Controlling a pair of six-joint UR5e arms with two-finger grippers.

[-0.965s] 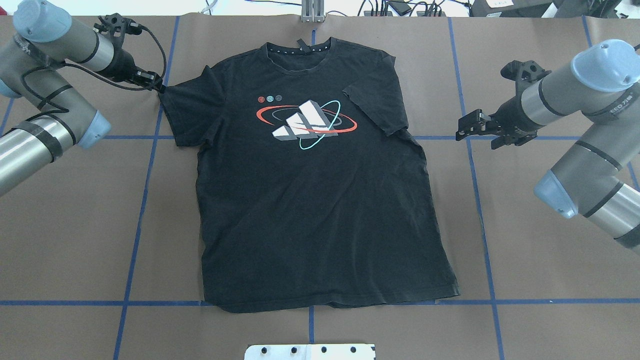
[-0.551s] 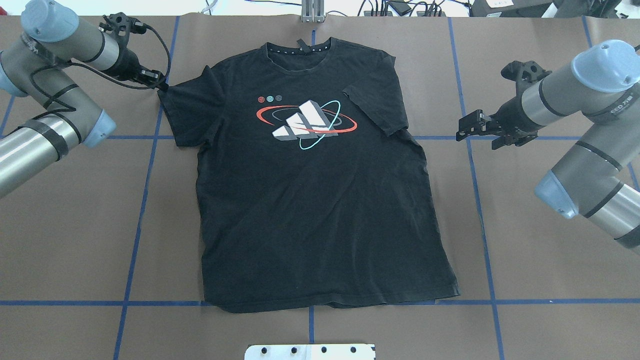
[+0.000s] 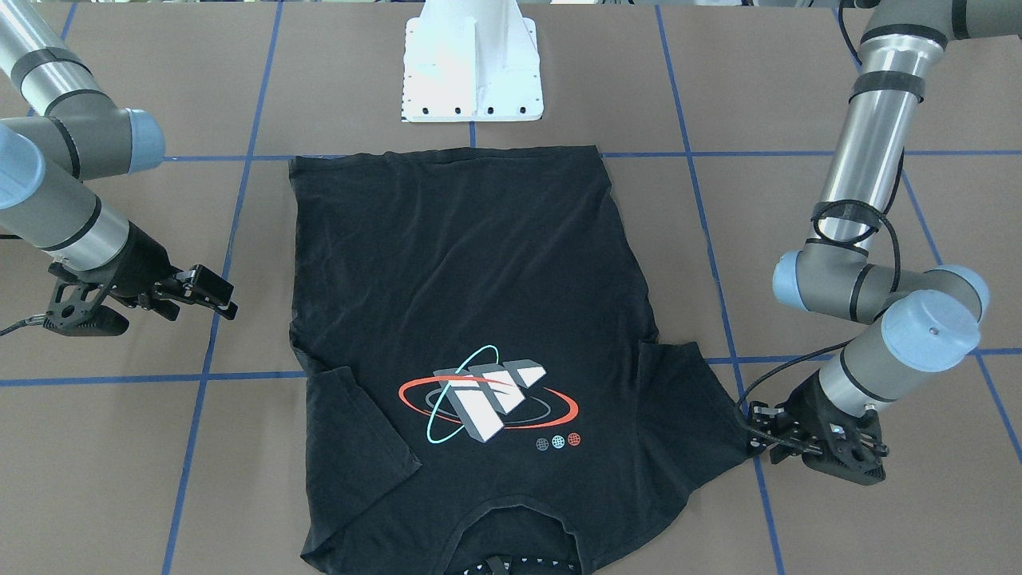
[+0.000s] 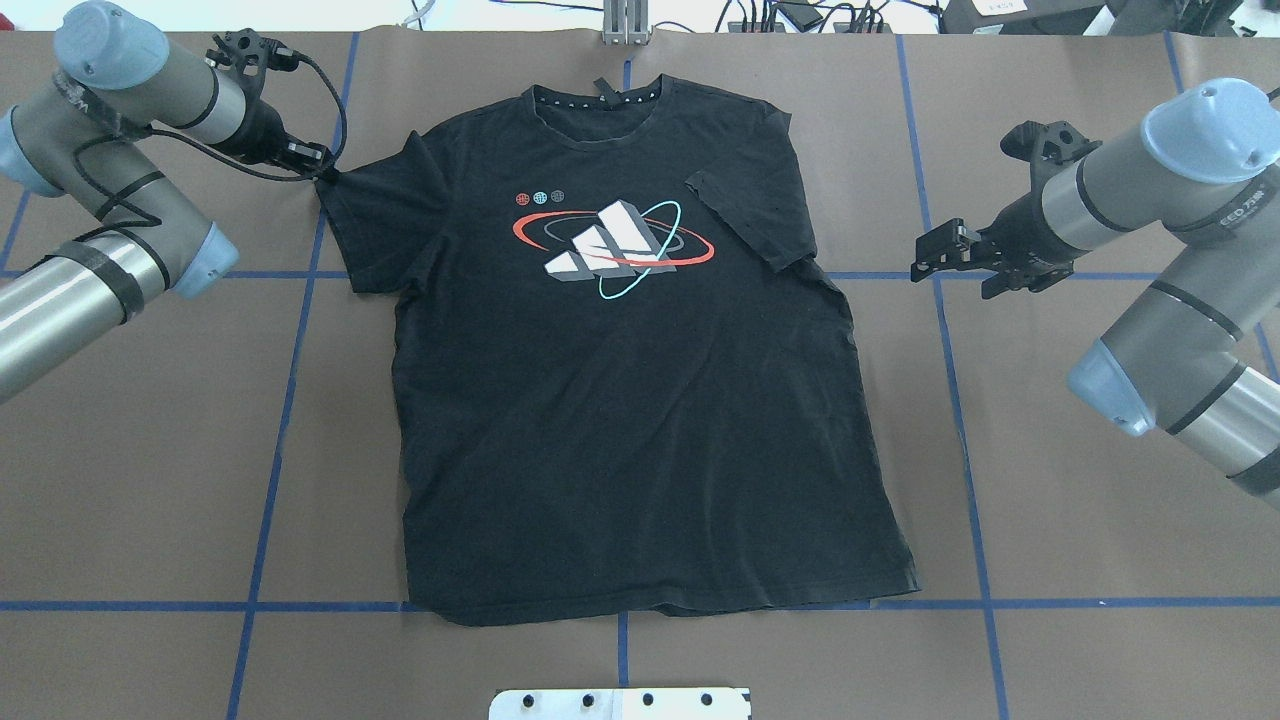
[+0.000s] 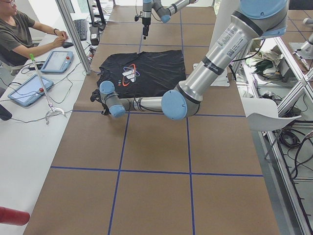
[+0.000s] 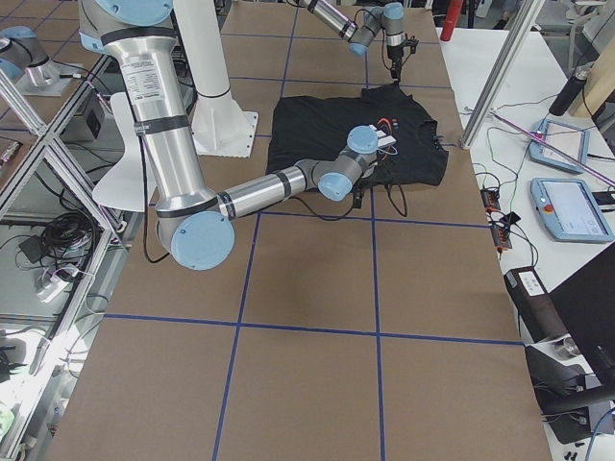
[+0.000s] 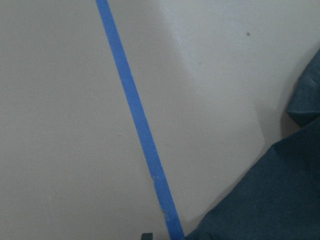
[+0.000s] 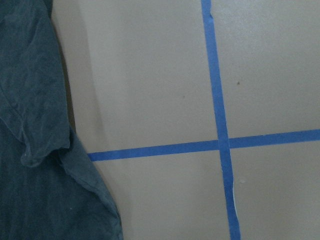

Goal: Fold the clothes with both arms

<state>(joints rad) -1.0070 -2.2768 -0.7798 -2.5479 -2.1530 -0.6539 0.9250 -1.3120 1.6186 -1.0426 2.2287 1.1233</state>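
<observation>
The black T-shirt (image 4: 620, 420) lies flat and logo up on the brown table, neckband at the far edge. My left gripper (image 4: 318, 170) sits low at the tip of the shirt's left sleeve (image 3: 703, 399), closing on its corner, which is drawn out to a point. In the left wrist view only the cloth's edge (image 7: 270, 200) and blue tape show. My right gripper (image 4: 940, 258) hangs open beside the shirt, apart from the cloth and holding nothing. The right sleeve (image 4: 745, 215) lies folded inward onto the chest. The right wrist view shows the shirt's edge (image 8: 30, 100).
Blue tape lines (image 4: 290, 380) cross the brown table. The white pedestal base (image 3: 473, 64) stands just behind the hem. Cables and plugs (image 4: 800, 15) lie along the far edge. A seated person (image 5: 19, 34) with tablets is at a side desk.
My left gripper has stayed almost in place and closed a little at the sleeve corner. The right arm has stayed still.
</observation>
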